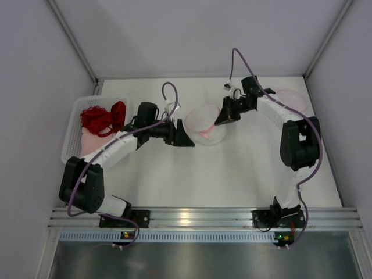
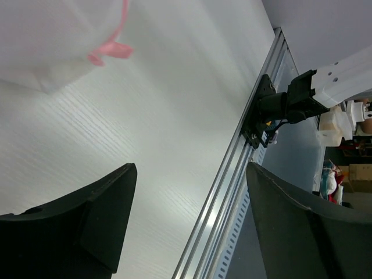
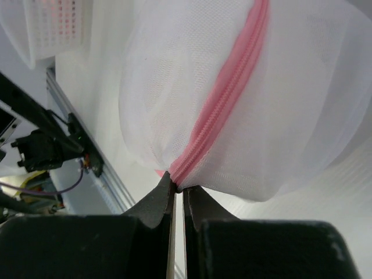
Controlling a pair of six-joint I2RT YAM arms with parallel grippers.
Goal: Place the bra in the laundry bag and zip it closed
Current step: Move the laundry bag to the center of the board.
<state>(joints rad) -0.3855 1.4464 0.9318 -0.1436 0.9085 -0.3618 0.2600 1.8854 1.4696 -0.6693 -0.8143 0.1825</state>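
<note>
The white mesh laundry bag (image 1: 204, 125) with a pink zipper lies at the table's middle. My right gripper (image 1: 220, 121) is shut on the bag's zipper end; in the right wrist view the jaws (image 3: 179, 189) pinch the pink zipper (image 3: 226, 110) where it meets the mesh (image 3: 302, 104). My left gripper (image 1: 186, 141) is open and empty just left of the bag; in its wrist view (image 2: 192, 221) only a corner of the bag (image 2: 40, 40) and a pink tab (image 2: 110, 51) show. The red bra (image 1: 103, 116) lies in the white basket (image 1: 72, 131) at the far left.
A second round pinkish mesh piece (image 1: 290, 97) lies at the back right beside the right arm. The metal rail (image 1: 192, 218) runs along the near edge and shows in the left wrist view (image 2: 232, 192). Walls close the table on three sides.
</note>
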